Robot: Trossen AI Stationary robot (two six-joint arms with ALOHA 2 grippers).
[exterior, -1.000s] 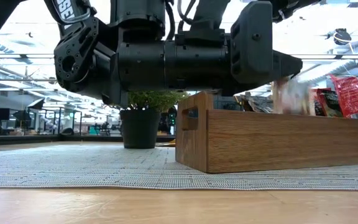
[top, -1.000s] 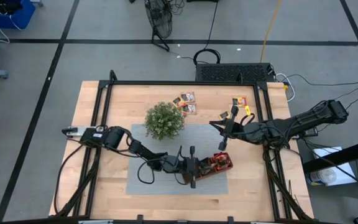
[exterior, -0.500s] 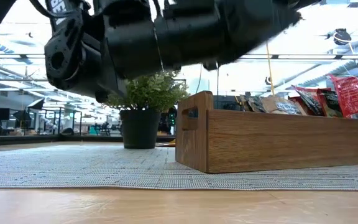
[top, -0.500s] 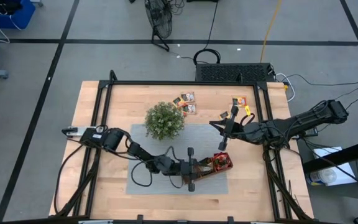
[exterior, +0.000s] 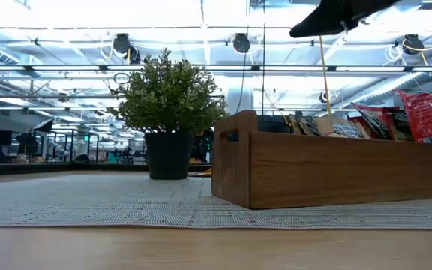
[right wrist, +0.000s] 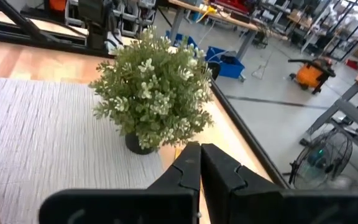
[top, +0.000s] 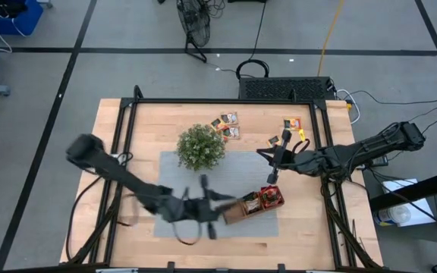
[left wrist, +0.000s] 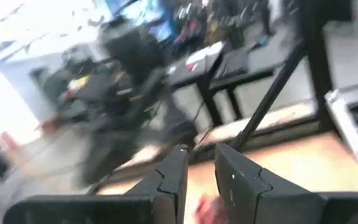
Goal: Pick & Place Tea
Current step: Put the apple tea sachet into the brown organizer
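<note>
Sachets (top: pixel 266 199) in wooden tray (top: pixel 235 212), left gripper (top: pixel 205 206) high above the table, fingers apart, empty.

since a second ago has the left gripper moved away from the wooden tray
Yes. In the high view the left gripper has swung off the wooden tray toward the left side of the mat, and the low view no longer shows it over the tray.
</note>
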